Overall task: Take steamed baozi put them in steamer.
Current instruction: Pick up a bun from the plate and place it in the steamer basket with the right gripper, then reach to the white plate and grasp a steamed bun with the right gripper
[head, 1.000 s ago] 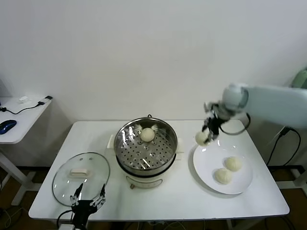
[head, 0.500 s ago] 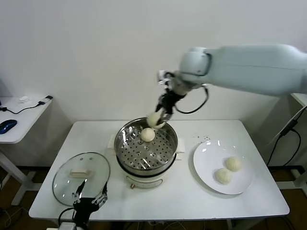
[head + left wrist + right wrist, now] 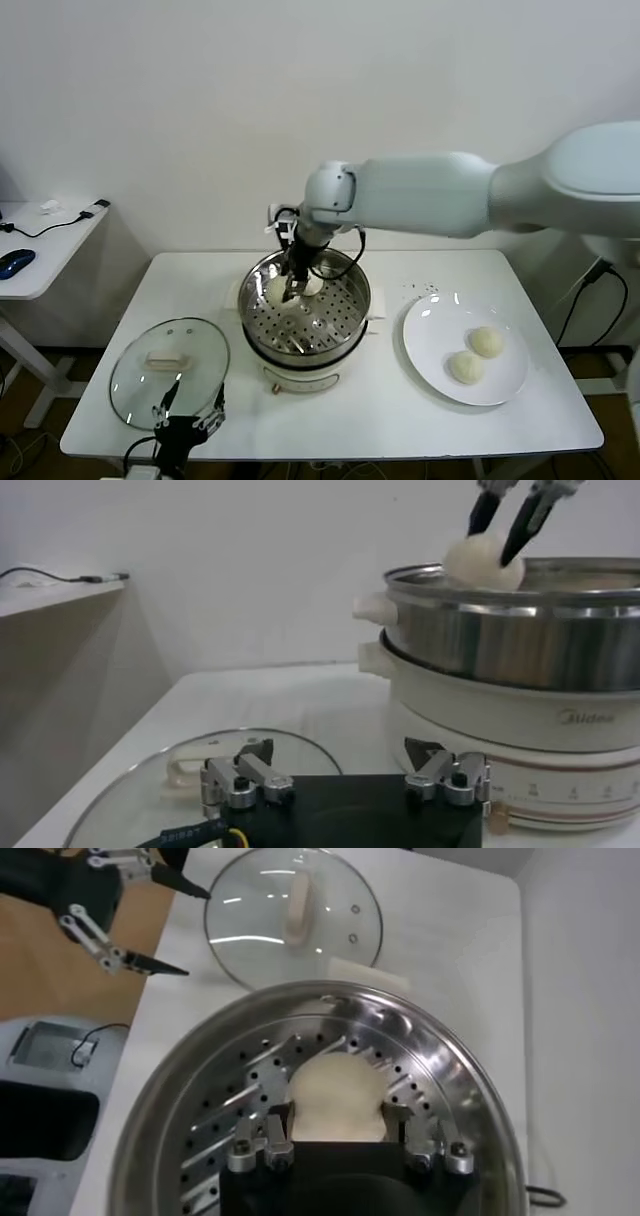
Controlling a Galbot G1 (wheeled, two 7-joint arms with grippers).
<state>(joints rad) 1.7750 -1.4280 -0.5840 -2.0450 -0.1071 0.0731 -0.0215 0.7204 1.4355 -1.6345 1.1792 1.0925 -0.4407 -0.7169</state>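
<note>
- The right gripper (image 3: 293,291) pinches 1 steamed baozi (image 3: 336,1098) over the steamer (image 3: 258,310) tray, near its far-left rim.
- The left gripper (image 3: 186,418) hangs spread wide, near the glass lid (image 3: 140,372) left of the steamer.
- The bun looks soft, light and dentable; light pressure across its domed sides should suit.
- 2 buns (image 3: 486,342) wait on the plate (image 3: 430,340) right of the steamer.

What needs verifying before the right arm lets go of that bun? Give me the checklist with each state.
1. Right gripper jaws shut on the held baozi: ok.
2. Held baozi over the steamer tray, inside the rim: ok.
3. Held baozi already resting on the tray: cannot tell.
4. Clear of the baozi already in the steamer, close beside it: cannot tell.
5. Left gripper open, parked by the glass lid, out of the way: ok.
6. Two baozi remaining on the plate: ok.
</note>
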